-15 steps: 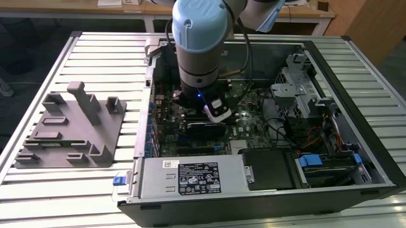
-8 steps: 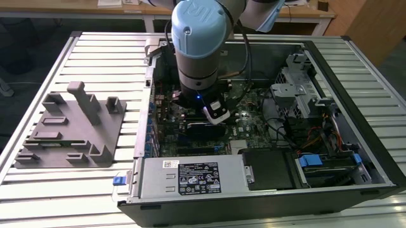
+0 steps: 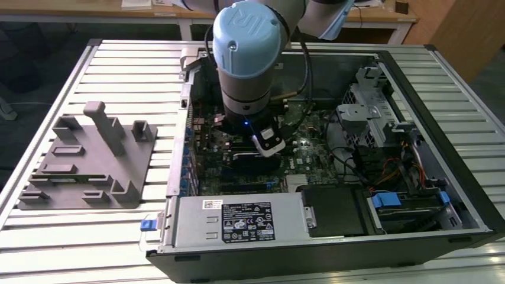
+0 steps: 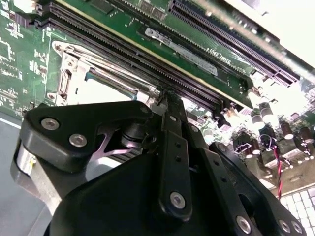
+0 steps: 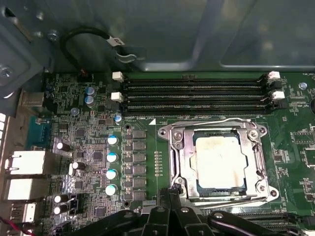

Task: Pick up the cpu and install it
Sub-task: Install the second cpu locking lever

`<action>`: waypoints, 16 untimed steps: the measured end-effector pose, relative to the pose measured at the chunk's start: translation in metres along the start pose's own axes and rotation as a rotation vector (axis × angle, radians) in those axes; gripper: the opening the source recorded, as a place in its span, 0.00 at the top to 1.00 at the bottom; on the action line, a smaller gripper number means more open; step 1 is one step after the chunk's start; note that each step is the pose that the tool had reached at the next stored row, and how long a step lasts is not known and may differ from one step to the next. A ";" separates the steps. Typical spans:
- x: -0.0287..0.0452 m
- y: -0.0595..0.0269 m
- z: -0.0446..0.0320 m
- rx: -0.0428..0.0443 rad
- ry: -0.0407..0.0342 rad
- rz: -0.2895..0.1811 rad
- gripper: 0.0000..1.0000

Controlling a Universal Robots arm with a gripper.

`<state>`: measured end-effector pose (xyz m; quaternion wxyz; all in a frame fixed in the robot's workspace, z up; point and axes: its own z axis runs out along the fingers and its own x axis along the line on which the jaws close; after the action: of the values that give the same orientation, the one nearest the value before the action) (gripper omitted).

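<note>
Slatted metal desk (image 3: 118,59), open PC case (image 3: 442,177) lying on side, centre-right of exterior view; grey fixture tray (image 3: 87,160) at left. Arm down inside case over motherboard (image 5: 88,147).

Tool (image 5: 170,196) fingers pressed together, nothing held, tips just beside socket frame (image 5: 182,147).

CPU (image 5: 219,162) seated flat in socket, silvery plate facing up, near-square, no clear long axis, edges parallel to RAM slots (image 5: 197,93).

Judgement: keep chip level, no sideways drag across socket.
</note>
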<state>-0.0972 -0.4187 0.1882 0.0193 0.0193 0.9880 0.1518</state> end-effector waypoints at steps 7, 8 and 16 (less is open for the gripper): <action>-0.0003 0.0034 -0.0106 -0.0006 0.0000 0.000 0.89; -0.0005 0.0044 -0.0138 -0.0007 -0.0002 0.000 0.89; -0.0012 0.0111 -0.0339 0.0133 -0.0026 0.001 0.89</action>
<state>-0.0972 -0.4184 0.2238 0.0204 0.0201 0.9890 0.1452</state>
